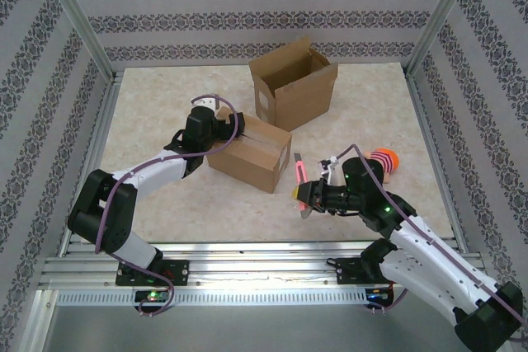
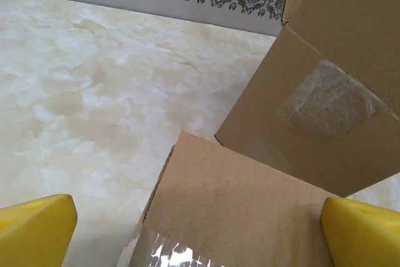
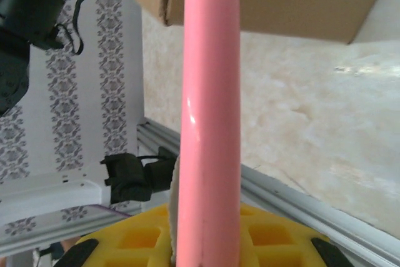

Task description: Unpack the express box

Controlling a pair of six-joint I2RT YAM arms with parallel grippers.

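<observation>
Your left claw (image 1: pixel 237 128) is spread over the taped box (image 1: pixel 252 158); your right claw (image 1: pixel 305 195) pinches a pink cutter (image 1: pixel 297 169).

Both arms are the same build: the left arm (image 1: pixel 153 169) and right arm (image 1: pixel 437 261) have chunky black joints and white shell links, a thin purple cable (image 1: pixel 100 232) looped along each, tiny green lights (image 1: pixel 151 295) down at the bases, and bright yellow fingers (image 2: pixel 34 229).
</observation>
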